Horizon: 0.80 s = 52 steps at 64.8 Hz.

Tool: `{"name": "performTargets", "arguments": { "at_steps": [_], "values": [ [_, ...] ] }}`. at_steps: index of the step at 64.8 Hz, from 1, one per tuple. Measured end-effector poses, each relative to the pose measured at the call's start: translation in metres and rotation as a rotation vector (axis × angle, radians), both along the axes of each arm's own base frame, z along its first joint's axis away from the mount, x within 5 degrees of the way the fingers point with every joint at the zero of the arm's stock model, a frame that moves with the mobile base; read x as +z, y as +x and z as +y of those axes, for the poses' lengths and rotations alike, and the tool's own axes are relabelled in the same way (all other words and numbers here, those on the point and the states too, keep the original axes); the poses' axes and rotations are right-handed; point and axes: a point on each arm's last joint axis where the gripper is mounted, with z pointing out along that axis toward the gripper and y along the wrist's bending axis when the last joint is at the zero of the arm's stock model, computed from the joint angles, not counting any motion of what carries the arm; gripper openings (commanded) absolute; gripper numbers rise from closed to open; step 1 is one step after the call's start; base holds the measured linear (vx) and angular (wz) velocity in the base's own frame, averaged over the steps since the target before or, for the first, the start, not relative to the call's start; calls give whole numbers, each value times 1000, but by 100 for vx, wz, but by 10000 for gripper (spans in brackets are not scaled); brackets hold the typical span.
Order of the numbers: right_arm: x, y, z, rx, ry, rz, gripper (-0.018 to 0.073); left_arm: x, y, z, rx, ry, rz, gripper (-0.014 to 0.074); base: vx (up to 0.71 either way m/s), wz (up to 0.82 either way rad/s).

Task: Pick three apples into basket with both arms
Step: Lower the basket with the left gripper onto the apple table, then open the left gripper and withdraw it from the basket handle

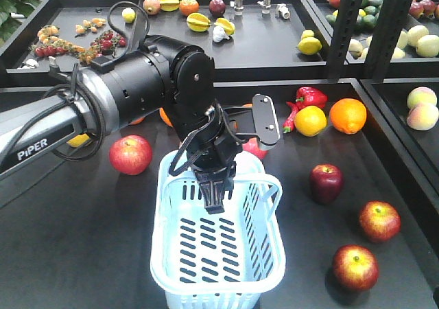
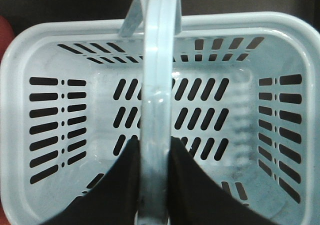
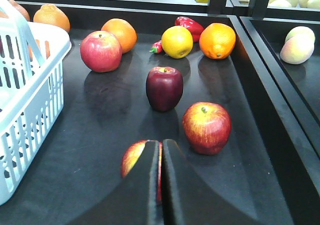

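You have a large pinkish apple on the left of the black table. Toward the back right, an orange sits just beside a lemon, with a red pepper behind them. On the rear shelf you can see two starfruit among other fruit; pale peaches lie in the right-hand bin.

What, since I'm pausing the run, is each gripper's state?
Left gripper: closed on the handle of the pale blue slotted plastic basket.
Right gripper: closed, empty.
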Motion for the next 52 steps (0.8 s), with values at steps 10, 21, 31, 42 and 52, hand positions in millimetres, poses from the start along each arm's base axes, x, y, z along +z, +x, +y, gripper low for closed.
{"name": "performTargets", "arguments": {
  "at_steps": [10,21,31,42,52],
  "values": [
    [0,0,0,0,0,0,-4,0,0,0,-2,1,0,109,0,0],
    [0,0,0,0,0,0,-4,-3,0,1,-3,15,11,255,0,0],
    [0,0,0,0,0,0,-4,-6,-1,1,18,20,24,384,0,0],
    [0,0,0,0,0,0,-4,9,-5,4,60,-10,10,422,0,0],
    [0,0,0,0,0,0,-4,55,-17,18,147,-93,-56,423,0,0]
  ]
}}
